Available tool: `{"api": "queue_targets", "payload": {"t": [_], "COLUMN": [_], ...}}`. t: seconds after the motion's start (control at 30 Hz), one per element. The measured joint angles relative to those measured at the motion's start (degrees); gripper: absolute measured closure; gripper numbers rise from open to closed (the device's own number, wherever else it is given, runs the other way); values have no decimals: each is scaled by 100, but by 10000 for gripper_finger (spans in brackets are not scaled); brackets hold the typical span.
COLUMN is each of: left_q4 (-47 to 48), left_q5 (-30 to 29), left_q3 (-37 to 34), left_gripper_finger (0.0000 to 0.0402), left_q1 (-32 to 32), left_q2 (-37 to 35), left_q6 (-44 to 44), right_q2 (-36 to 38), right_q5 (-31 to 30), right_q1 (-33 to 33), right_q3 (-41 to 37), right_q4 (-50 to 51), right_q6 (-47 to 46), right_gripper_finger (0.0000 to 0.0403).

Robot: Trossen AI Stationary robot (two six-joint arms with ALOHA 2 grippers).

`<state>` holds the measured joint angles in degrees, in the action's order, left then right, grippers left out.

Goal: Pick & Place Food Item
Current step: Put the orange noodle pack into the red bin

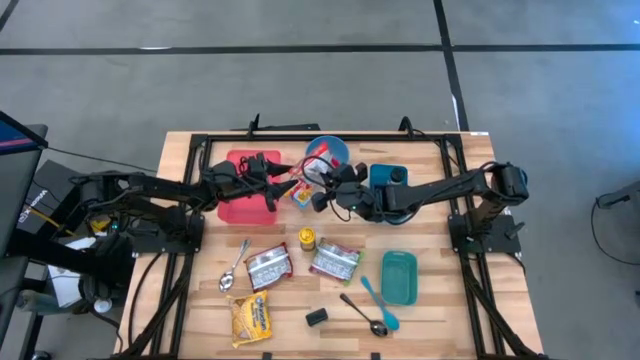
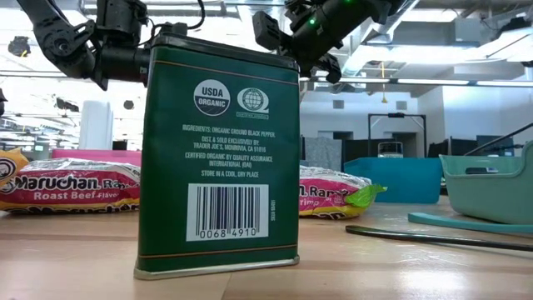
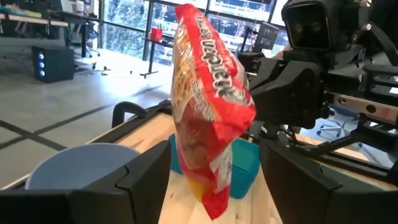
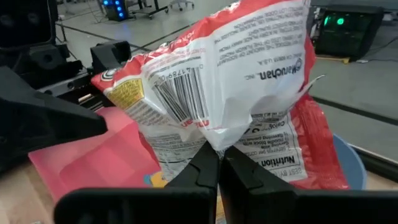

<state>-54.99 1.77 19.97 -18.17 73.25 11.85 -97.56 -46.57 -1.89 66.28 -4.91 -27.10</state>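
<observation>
The ramen packet point(image 4: 230, 93) hangs above the far middle of the counter point(image 1: 440, 300), between the red tray point(image 1: 245, 205) and blue bowl point(image 1: 328, 152). The right gripper point(image 4: 219, 163) pinches its edge. The left gripper point(image 3: 214, 180) stands spread around it. Held by one thin seam, it could slip or swing and drop outside either container.

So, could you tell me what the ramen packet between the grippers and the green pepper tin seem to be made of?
The ramen packet, pinched by the shut right gripper, looks like thin glossy plastic film: it crinkles and catches highlights. The left gripper stands open around it. The green pepper tin looks like painted metal with a satin sheen, judging by its bare rolled seam at the base.
</observation>
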Motion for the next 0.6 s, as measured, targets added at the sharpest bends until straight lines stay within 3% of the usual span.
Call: {"api": "queue_targets", "payload": {"t": [0.3, 0.6], "left_q4": [-25, -106], "left_q5": [3, 34], "left_q3": [0, 0], "left_gripper_finger": [120, 116], "left_q1": [0, 0], "left_q2": [0, 0], "left_q6": [65, 65], "right_q2": [11, 11], "right_q5": [46, 332], "right_q1": [-42, -111], "right_q3": [0, 0], "right_q4": [19, 17], "right_q6": [-35, -141], "right_gripper_finger": [403, 403]}}
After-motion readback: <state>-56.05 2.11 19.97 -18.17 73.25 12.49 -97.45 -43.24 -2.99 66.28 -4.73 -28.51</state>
